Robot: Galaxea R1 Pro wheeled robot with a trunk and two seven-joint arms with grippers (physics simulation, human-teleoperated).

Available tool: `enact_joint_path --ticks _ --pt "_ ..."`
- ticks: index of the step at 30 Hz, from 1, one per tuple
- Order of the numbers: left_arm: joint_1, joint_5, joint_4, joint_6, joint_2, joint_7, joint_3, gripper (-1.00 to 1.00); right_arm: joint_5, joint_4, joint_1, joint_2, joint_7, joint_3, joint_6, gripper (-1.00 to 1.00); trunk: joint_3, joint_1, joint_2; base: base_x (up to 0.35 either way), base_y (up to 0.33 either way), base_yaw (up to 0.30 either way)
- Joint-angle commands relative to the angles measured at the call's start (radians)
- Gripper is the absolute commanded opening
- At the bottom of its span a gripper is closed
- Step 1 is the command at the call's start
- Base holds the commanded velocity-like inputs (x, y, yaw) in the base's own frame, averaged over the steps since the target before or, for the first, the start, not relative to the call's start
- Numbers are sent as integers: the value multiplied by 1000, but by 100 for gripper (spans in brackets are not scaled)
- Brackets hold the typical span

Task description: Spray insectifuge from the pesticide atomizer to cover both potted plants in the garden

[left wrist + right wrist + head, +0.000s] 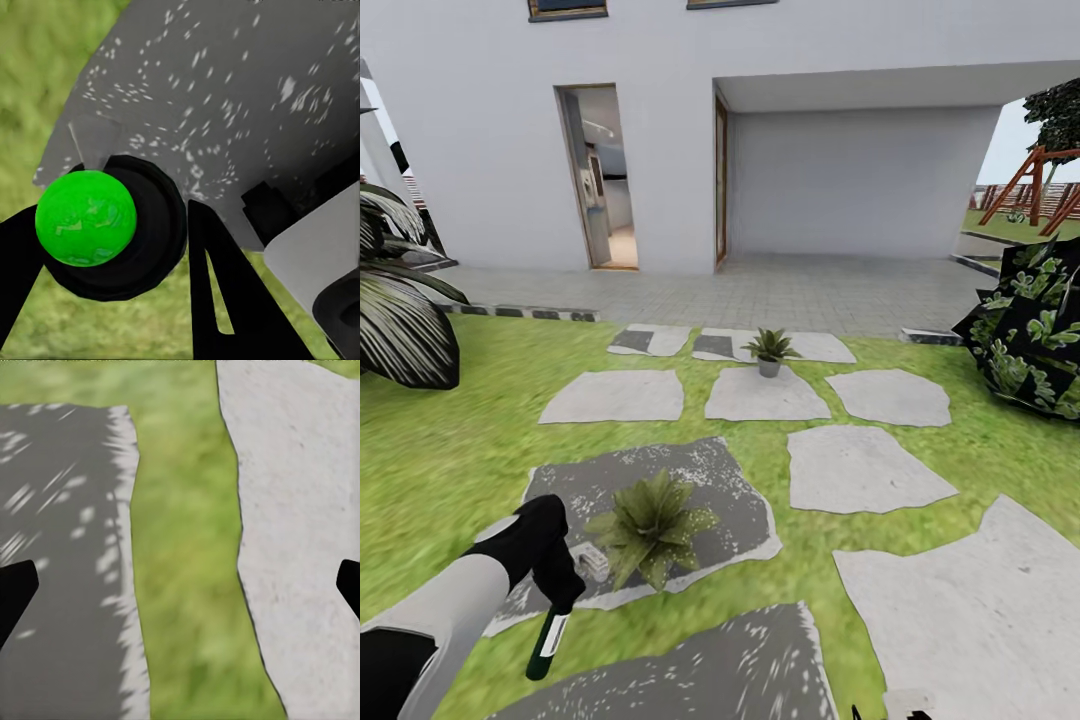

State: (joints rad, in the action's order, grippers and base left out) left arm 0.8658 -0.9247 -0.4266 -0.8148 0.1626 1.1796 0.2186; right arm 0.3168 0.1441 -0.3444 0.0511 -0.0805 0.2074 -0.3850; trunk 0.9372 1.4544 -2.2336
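Note:
My left gripper (557, 590) is shut on the pesticide atomizer (547, 640), a dark green bottle with a white label that hangs tilted over the lawn, its pale spray top (592, 562) pointing toward the near potted plant (652, 525). That rosette sits on a dark speckled stone (710, 480). The other potted plant (770, 350) stands farther off among pale stones. In the left wrist view the bottle (86, 217) appears end-on as a bright green round between black fingers (225, 300). My right gripper (180, 589) is open over a grass strip between a dark stone and a pale one.
A big striped-leaf plant (400, 310) stands at the left and a round dark bush (1035, 330) at the right. Pale stepping stones (865, 468) cross the lawn toward a paved patio (780, 290) and the white house with an open doorway (600, 180).

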Motion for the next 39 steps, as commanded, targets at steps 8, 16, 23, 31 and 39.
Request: enact_joint_path --ticks 8,16,23,31,39 --pt "-23 32 31 -6 -2 -19 -2 -100 9 0 -1 -1 -4 6 -4 100 1 0 0 20 0 0" --pt "-25 35 43 -6 -3 -20 -3 -100 9 0 -1 -3 -4 5 -5 100 -2 0 0 124 124 -113" --pt "-27 35 44 -6 -2 -21 -4 -100 9 -1 -1 -4 -4 6 -4 100 -2 0 0 95 278 -238" --pt "-29 35 43 -6 -2 -18 -5 -100 8 0 -1 -7 -5 6 -5 100 5 0 0 1 57 -15" --pt "-29 35 42 -6 -2 -22 -7 -100 8 0 -1 -8 -5 6 -5 100 17 0 0 0 0 0"
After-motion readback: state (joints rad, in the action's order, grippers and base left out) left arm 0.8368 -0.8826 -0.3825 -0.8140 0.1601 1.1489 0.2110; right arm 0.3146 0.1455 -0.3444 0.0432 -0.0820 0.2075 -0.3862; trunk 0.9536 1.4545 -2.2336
